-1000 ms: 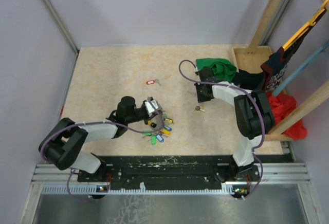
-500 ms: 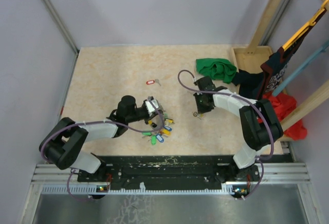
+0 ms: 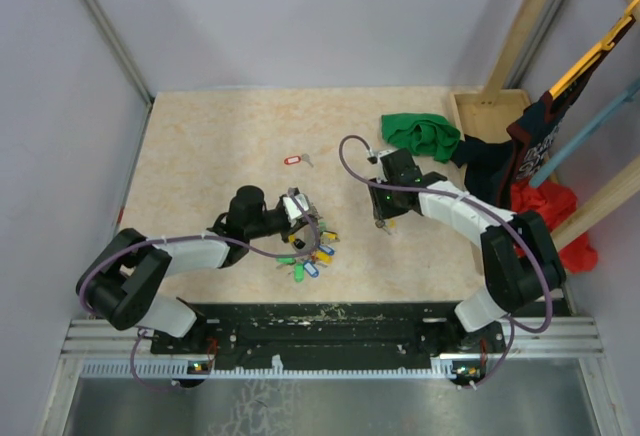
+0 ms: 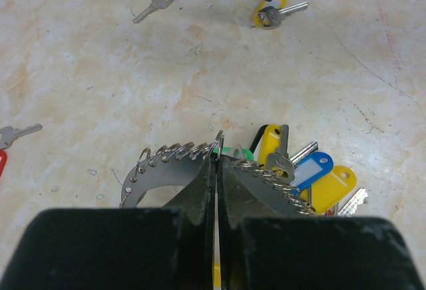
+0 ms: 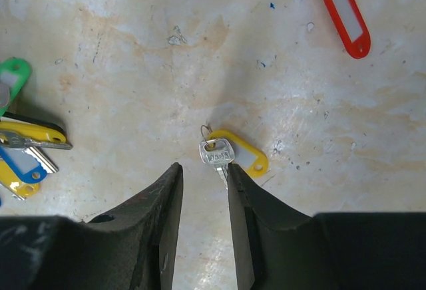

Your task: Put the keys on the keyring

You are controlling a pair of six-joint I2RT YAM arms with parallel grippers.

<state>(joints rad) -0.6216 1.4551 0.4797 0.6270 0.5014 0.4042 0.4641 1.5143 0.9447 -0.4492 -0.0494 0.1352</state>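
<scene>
- Key with a yellow tag (image 5: 216,151): it lies flat on the bench (image 5: 120,70) and is not yet lifted. Its silver head sits just ahead of the gap between the right fingers (image 5: 156,217), and its blade runs back under the tip of one of them.
- Change over the last second: the right fingers have shifted a short way from a spot already close to the key, and have risen slightly. Their gap has also widened a little.
- Meaning for the task: the approach appears nearly finished. What likely remains is to close on the key, raise it and carry it to the ring, so the threading has not begun.
- Right fingers, state: they stand slightly spread with nothing pinched between them, and their tips hover a little above the bench surface.
- Keyring (image 4: 166,160): the left fingers (image 4: 200,197) are pressed together on its thin wire at the top of the arc. The bunch of blue, yellow and green tags fans out to one side, just beyond the tips. Neither the ring nor these fingers have shifted in the last second.
- Right arm, pose: it reaches forward and inward with the elbow bent and the wrist pitched steeply down over the key.
- Left arm, pose: it lies low, with the forearm angled inward across the bench.
- Red-tagged key (image 5: 345,16): it lies well beyond the right fingers, apart from the work.
</scene>
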